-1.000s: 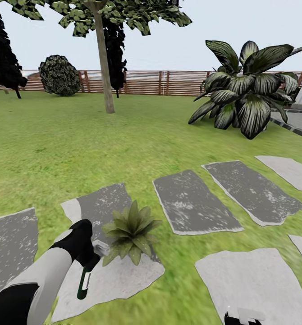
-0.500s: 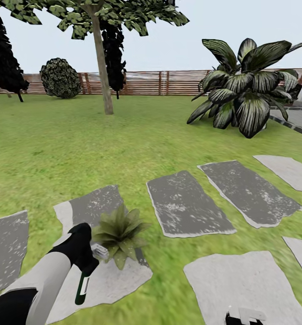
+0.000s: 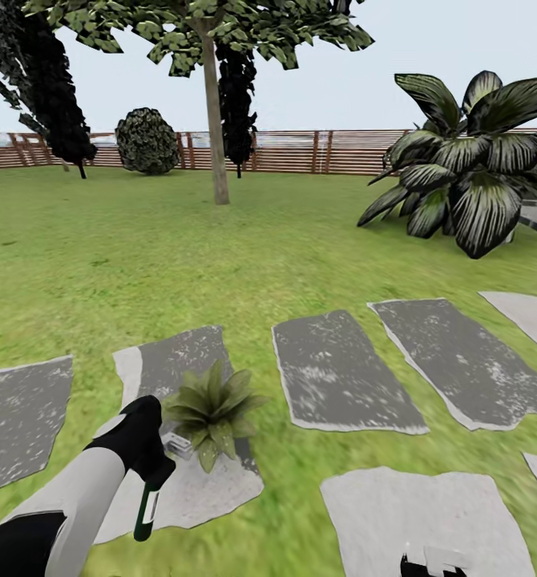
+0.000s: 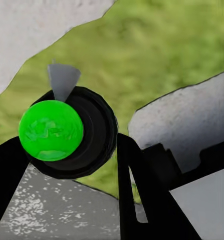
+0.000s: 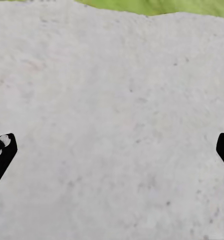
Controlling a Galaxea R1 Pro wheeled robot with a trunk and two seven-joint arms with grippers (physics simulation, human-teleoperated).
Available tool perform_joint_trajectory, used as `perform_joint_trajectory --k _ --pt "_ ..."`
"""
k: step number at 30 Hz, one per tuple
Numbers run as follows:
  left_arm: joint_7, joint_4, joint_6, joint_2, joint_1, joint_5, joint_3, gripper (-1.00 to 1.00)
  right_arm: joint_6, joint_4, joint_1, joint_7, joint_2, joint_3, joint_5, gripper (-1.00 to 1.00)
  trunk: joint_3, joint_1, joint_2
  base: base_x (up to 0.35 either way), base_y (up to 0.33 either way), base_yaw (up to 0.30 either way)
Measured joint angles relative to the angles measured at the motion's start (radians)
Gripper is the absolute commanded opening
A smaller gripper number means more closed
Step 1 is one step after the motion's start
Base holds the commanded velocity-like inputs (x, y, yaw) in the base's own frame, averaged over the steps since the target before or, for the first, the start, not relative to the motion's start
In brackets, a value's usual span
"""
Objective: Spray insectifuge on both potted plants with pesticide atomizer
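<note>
Head view: left gripper (image 3: 158,465) clamps the pesticide atomizer (image 3: 147,513), long axis near vertical, dark green base hanging down over a stepping stone (image 3: 212,493), just beside a potted plant (image 3: 211,405).

Left wrist view: bottle seen end-on, green top (image 4: 50,130) facing the camera.

Right wrist view: right gripper fingertips (image 5: 1,150) spread wide, holding nothing, above pale stone (image 5: 117,125).

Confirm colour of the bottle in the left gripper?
Dark green with a pale label: the pesticide atomizer hangs from the left gripper, clearest in the head view.

Left claw (image 3: 152,473) clamped, right claw (image 5: 112,150) spread
</note>
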Motion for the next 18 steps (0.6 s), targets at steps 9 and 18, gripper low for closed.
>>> perform_joint_trajectory --k 9,18 --pt "0.000 -0.004 0.001 -0.002 0.000 0.001 0.001 -1.00 0.000 0.000 0.000 0.000 0.000 0.000 -0.001 1.00 0.000 0.000 0.000 0.046 -0.275 0.040" --pt "-0.006 -0.026 0.004 -0.011 -0.019 0.003 0.003 -1.00 0.001 0.000 0.000 0.000 0.000 0.000 -0.001 1.00 0.000 0.000 0.000 0.075 -0.262 0.267"
